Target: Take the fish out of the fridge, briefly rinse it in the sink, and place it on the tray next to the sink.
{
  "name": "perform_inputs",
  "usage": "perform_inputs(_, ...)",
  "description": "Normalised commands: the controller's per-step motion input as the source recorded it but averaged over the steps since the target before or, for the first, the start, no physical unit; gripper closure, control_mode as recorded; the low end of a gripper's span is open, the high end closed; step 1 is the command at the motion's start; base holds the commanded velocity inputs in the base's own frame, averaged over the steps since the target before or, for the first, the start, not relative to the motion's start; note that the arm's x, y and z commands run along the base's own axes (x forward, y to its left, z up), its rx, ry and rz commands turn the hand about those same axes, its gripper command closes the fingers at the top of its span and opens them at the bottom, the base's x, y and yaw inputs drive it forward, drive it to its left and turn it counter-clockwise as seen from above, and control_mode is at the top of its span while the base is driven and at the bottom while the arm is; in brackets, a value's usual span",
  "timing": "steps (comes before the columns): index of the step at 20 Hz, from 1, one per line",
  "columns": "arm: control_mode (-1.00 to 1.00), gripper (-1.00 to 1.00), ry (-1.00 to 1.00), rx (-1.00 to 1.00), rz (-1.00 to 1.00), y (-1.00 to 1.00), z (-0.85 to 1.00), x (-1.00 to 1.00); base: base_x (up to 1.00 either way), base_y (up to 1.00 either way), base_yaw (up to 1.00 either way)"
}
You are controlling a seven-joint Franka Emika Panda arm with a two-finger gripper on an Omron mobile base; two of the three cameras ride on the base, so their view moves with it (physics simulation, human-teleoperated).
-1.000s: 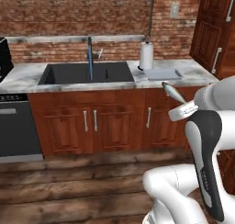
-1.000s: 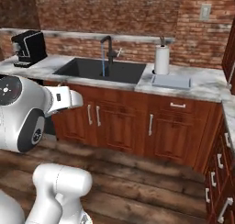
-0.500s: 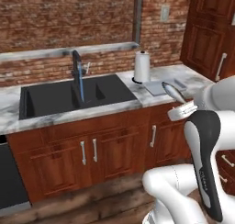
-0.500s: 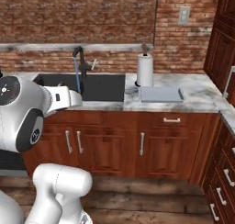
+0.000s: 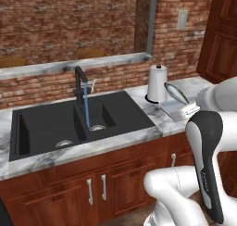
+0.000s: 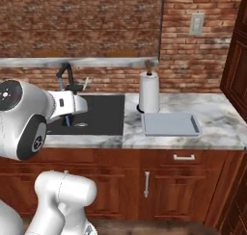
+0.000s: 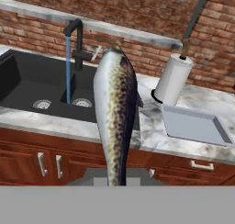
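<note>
The tool (image 5: 189, 110) is clamped shut on the fish (image 7: 115, 109), gripping it near the tail so that the body sticks out ahead of the hand, head leading. In the left base view the fish (image 5: 176, 92) hangs in the air in front of the bench, level with the paper-towel roll (image 5: 157, 84) and touching nothing. Holding it by the tail end leaves most of the body free, which I judge suits a rinse: the head and flanks can be passed under the water without wetting the tool.

The sink (image 5: 51, 123) lies off to the left of the fish, a black double basin sunk in the marble bench (image 6: 217, 125). The faucet (image 5: 80, 86) stands at the back between the two basins, and a blue stream of water (image 7: 68, 69) is running from it into the right basin. So the rinse looks not yet done; the fish would have to swing left and down to meet the stream.

The tray (image 6: 170, 124) sits flat on the bench just right of the sink and just in front of the roll, bare and ready for the fish.

Behind the bench runs a red brick wall with a grey ledge and an outlet plate (image 6: 196, 23). Reddish wood cupboards (image 6: 181, 188) with metal handles fill the space below, and a tall cupboard stands at the far right.
</note>
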Motion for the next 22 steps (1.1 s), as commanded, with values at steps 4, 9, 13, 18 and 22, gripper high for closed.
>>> perform_inputs(4,1.00,1.00,0.00,0.00,0.00,0.00,0.00,0.00,0.69,-0.02,0.00)
perform_inputs(9,1.00,1.00,0.00,0.00,0.00,0.00,0.00,0.00,0.11,-0.11,0.04)
perform_inputs(13,1.00,1.00,0.00,0.00,0.00,0.00,0.00,0.00,0.08,-0.02,0.10)
perform_inputs(18,-1.00,1.00,0.09,0.00,0.08,-0.13,0.00,0.29,0.28,-0.16,0.10)
perform_inputs(22,-1.00,1.00,0.31,0.00,0.22,-0.14,0.00,0.79,0.00,0.00,0.00)
